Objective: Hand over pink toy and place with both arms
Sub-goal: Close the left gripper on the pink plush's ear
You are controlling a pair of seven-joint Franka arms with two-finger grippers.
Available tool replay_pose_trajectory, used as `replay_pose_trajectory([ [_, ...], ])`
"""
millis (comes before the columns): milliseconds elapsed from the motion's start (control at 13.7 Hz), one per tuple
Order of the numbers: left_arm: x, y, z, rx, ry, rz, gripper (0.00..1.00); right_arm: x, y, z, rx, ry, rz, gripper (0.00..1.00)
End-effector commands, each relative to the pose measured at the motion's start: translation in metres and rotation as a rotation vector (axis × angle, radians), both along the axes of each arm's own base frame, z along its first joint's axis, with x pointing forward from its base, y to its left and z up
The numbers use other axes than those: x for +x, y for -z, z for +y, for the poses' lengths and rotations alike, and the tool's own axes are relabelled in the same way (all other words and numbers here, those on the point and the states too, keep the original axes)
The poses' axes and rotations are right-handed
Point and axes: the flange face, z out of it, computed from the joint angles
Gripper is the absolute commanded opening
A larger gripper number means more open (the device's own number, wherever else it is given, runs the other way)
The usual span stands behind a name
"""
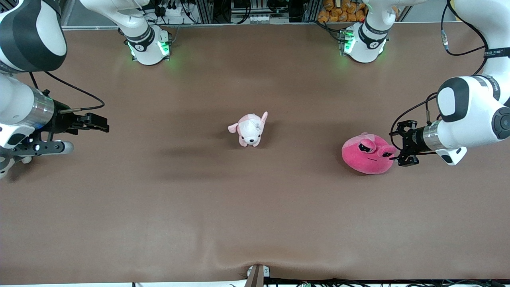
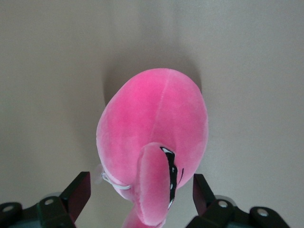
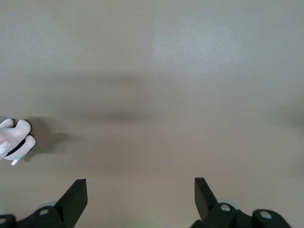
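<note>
Near the middle of the front view, a small pale pink and white puppy plush, upright on the brown cloth-covered table. Well apart from it, toward four o'clock and at the left arm's end of the table, the pink toy: a hot-pink rounded blob plush with two bulging half-lidded black eyes, resting on the cloth. Open cloth between the two plush toys, with only soft arm shadows across it.

At the three o'clock side of the pink toy, the left gripper, well above the table and pointing toward nine o'clock. In the left wrist view, black fingers spread wide on either side of one raised pink eye bulge, with a gap of cloth showing between each finger and the plush; left gripper not closed on anything.

At nine o'clock in the front view, the right gripper, over bare cloth at the right arm's end of the table, waiting well apart from both toys. In the right wrist view, right gripper with fingers wide apart and holding nothing. At that view's edge, a small white and black plush piece, only partly seen.

Matte brown cloth, with a slight wrinkle at six o'clock by the table's edge. At twelve o'clock, two white arm bases with green lights, cables, metal framing and a heap of orange objects.
</note>
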Motion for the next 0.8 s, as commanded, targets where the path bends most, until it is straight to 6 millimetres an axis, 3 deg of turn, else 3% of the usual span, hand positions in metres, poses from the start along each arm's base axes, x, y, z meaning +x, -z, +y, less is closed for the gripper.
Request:
replay_pose_trajectory([
  [0,0.011,0.003,-0.001,-0.016,-0.008,-0.009,0.64,0.000,-0.006,-0.001,0.010,0.015,-0.005,1.00],
  [219,0.012,0.002,-0.002,-0.020,0.011,-0.016,0.41,0.001,-0.005,0.008,0.008,0.022,-0.010,1.00],
  [510,0.012,0.001,-0.006,-0.021,0.019,-0.017,0.31,0.003,-0.005,0.041,-0.004,0.127,-0.042,1.00],
  [729,0.014,-0.004,-0.012,-0.025,0.050,-0.024,0.17,0.007,-0.002,0.038,0.000,0.150,-0.049,1.00],
])
